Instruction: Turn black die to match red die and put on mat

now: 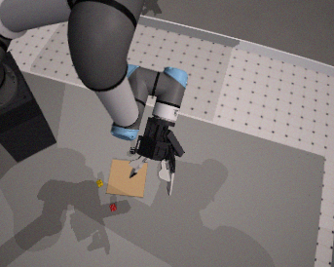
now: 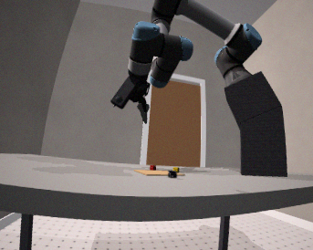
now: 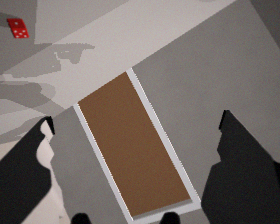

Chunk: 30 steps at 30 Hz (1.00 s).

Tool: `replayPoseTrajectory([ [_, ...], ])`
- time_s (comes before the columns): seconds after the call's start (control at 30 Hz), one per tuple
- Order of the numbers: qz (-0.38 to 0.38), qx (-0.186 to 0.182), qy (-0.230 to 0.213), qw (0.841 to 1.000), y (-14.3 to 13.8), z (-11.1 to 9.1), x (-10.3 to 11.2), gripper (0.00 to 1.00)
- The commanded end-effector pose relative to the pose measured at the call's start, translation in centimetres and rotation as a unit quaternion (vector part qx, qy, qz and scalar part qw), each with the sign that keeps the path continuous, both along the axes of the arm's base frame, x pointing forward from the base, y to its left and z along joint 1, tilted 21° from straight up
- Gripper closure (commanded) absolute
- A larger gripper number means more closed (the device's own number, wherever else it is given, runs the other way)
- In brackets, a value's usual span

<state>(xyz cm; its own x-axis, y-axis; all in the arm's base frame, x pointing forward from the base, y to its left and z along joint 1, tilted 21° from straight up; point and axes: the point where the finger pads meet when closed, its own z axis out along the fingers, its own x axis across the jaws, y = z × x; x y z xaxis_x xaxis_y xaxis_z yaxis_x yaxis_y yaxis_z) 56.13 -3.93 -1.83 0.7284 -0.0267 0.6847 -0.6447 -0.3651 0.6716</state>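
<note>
One red die (image 1: 113, 208) (image 2: 152, 168) (image 3: 18, 28), one yellow die (image 1: 99, 183) (image 2: 175, 170), one black die (image 1: 131, 150) (image 2: 172, 174), one mat (image 1: 122, 187) (image 2: 155, 172).

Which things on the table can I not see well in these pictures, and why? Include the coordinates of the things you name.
- Black die (image 2: 172, 174), top number: exterior view, too small and dark.
- Yellow die (image 1: 99, 183) (image 2: 176, 170), numbers: top and exterior views, too small.
- Mat (image 1: 117, 187) (image 2: 147, 172), part of its surface: top view, hidden by a gripper finger.
- Black die: wrist view, out of frame.

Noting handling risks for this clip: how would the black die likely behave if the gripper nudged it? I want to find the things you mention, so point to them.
The black die (image 2: 172, 174) looks small and blocky, so it would probably slide or tip onto another face rather than roll far. Its compact, solid-looking form suggests it is stiff and unlikely to squash.
</note>
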Motion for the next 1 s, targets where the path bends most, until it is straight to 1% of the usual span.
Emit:
replayPoseTrajectory([
  [0.0, 0.0, 0.0, -0.001, 1.0, 0.0, 0.1, 0.0, 0.0],
  [0.67, -0.001, 0.003, -0.001, 1.0, -0.1, 0.0, 0.0, 0.0],
  [0.83, -0.012, 0.025, -0.005, 1.0, -1.0, -0.8, -0.5, 0.0],
  [0.97, -0.031, 0.065, -0.014, 0.997, -2.6, -2.1, -1.3, 0.0],
])
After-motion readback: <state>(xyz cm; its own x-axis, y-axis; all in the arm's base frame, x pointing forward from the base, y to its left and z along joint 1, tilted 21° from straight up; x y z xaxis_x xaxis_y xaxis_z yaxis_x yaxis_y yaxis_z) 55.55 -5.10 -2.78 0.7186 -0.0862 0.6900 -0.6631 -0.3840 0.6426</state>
